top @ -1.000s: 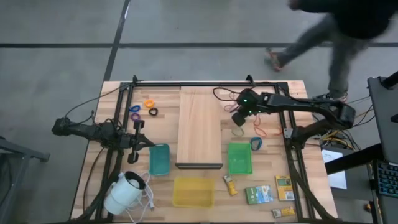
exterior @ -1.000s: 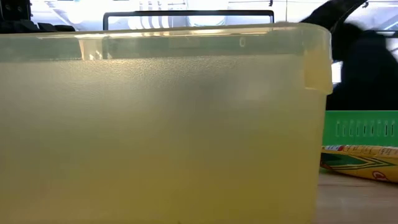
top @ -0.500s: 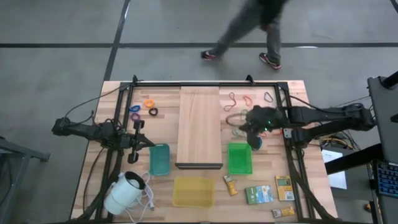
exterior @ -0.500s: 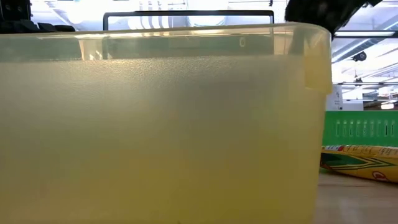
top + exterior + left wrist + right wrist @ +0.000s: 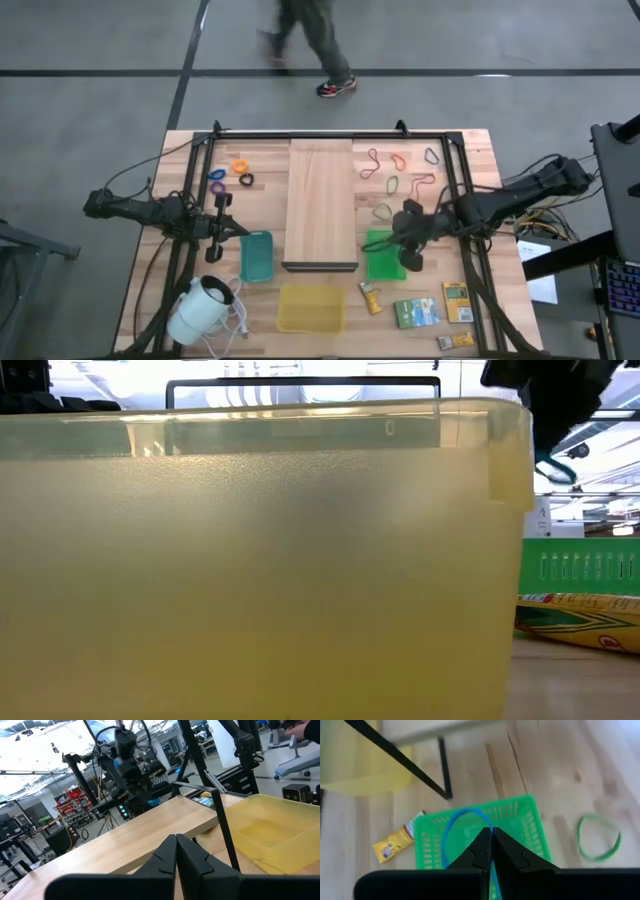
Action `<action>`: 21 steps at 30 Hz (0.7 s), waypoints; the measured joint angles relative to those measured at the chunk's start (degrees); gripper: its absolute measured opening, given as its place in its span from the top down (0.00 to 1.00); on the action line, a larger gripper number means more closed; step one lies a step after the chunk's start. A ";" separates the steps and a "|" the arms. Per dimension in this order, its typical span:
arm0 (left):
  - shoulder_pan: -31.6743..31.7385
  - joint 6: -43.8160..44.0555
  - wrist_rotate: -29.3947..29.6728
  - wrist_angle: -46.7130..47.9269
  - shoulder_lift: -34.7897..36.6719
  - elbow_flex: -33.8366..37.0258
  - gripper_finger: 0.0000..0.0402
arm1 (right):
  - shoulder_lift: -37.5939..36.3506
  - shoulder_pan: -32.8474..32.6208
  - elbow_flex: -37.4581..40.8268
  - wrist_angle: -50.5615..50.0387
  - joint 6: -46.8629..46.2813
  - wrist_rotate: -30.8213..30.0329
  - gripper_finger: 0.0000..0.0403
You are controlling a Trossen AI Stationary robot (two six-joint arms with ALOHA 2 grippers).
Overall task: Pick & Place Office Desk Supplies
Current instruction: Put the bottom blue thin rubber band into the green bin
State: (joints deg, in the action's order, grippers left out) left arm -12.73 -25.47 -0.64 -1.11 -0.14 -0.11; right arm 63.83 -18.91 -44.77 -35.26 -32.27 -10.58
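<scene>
Two arms worked over the wooden surface (image 5: 460, 190). The right end effector (image 5: 410, 252) hung above the green basket (image 5: 383, 262), its fingers pinched together on a blue rubber band (image 5: 462, 827) that looped out ahead of them over the basket's mesh. A green rubber band (image 5: 599, 837) lay on the surface just beside the basket. The left end effector (image 5: 214, 226) waited near the teal basket (image 5: 256, 256) with its fingers pressed together, holding nothing.
</scene>
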 joint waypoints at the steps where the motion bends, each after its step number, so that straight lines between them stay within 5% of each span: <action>1: 0.00 0.02 0.00 0.01 0.00 0.01 0.97 | 0.82 -0.33 0.00 -0.55 -1.60 -0.21 0.98; 21: -0.04 0.02 0.00 0.00 0.00 0.00 0.97 | 20.39 -0.60 -0.01 0.19 -10.26 -1.59 0.98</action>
State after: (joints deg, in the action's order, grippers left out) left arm -12.78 -25.46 -0.64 -1.12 -0.14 -0.11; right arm 84.22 -19.51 -44.78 -35.07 -42.52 -12.16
